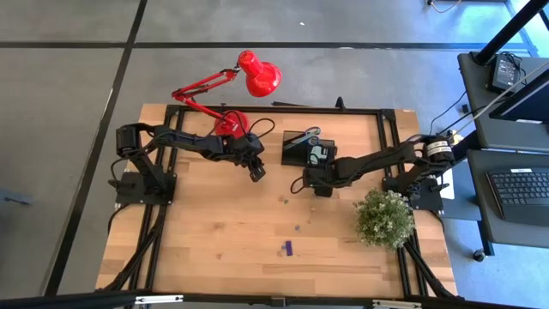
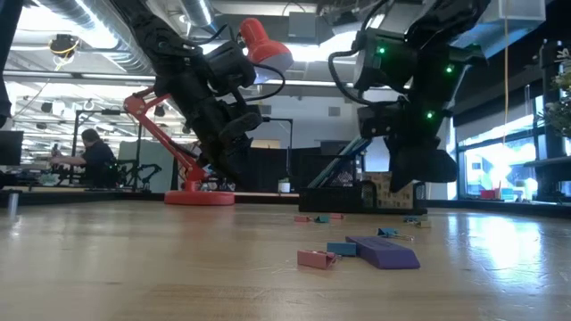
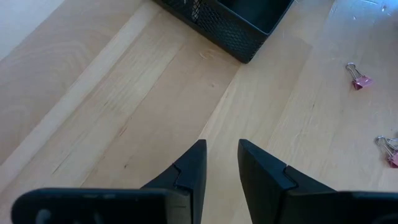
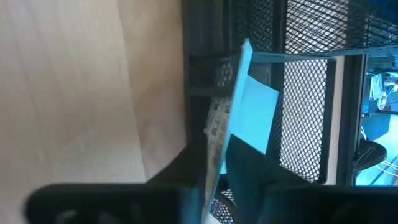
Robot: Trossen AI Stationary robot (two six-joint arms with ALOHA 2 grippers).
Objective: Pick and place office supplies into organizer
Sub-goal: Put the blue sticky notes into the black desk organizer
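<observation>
The black mesh organizer (image 1: 302, 148) stands at the table's far middle, and its corner shows in the left wrist view (image 3: 239, 22). My right gripper (image 1: 316, 168) is at the organizer's near side, shut on a light-blue sticky-note pad (image 4: 249, 115). My left gripper (image 3: 221, 163) hangs open over bare wood, left of the organizer, touching nothing. Small items lie loose on the table: a purple piece (image 2: 385, 252), pink binder clips (image 3: 359, 80) and small bits (image 1: 281, 201). My right gripper pinches the sticky-note pad between its two fingers, one on each flat face near the pad's lower end (image 4: 217, 158). The fingers slant down toward the table's far side. The pad stands on edge, its free end (image 4: 245, 53) reaching over the organizer's mesh wall (image 4: 205, 74).
A red desk lamp (image 1: 249, 77) stands at the far left with its base behind my left arm. A green bushy plant (image 1: 383, 218) sits at the right. A black metal frame (image 1: 377, 112) borders the table. Bare wood lies across the near half.
</observation>
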